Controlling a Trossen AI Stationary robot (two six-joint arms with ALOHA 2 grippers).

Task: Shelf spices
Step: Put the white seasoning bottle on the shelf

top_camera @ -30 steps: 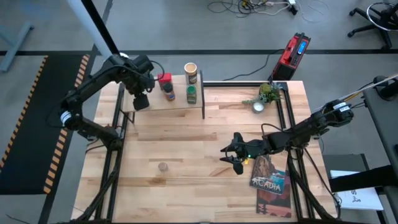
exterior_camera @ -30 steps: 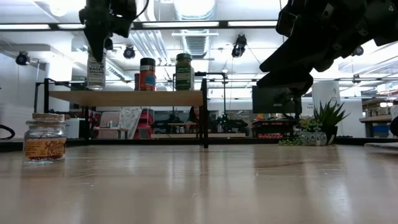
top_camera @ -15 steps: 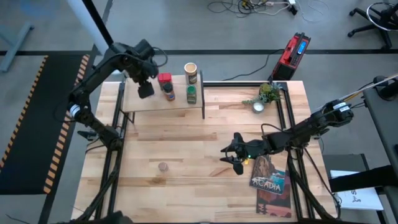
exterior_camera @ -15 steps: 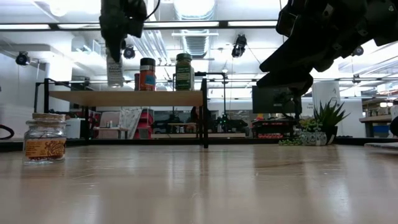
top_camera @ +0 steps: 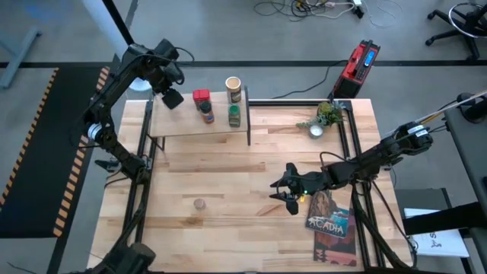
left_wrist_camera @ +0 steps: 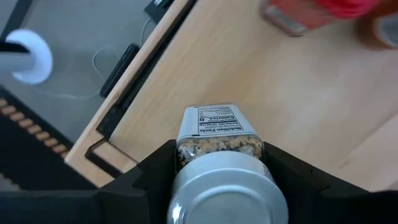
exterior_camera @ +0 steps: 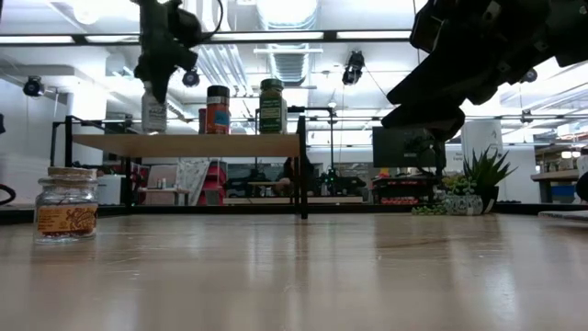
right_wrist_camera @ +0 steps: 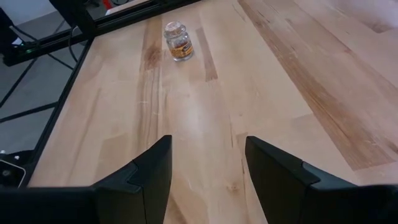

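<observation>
The right gripper (right_wrist_camera: 208, 180) hangs over the wooden tabletop (right_wrist_camera: 261, 93), its two dark fingers (right_wrist_camera: 146, 177) spread apart with bare planks showing between them and nothing held. Ahead at about eleven o'clock, well apart from the fingers, a small clear glass jar (right_wrist_camera: 177, 42) with a pale stopper and an orange-brown label stands upright on the boards. A black metal frame rail (right_wrist_camera: 93, 28) runs along the table's edge at ten o'clock.

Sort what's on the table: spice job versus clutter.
Job: shelf; silver-capped jar in the left hand; red-capped tin; brown jar; green jar; tan canister; cork-topped jar.
Clutter: plant; Acadia book.
</observation>
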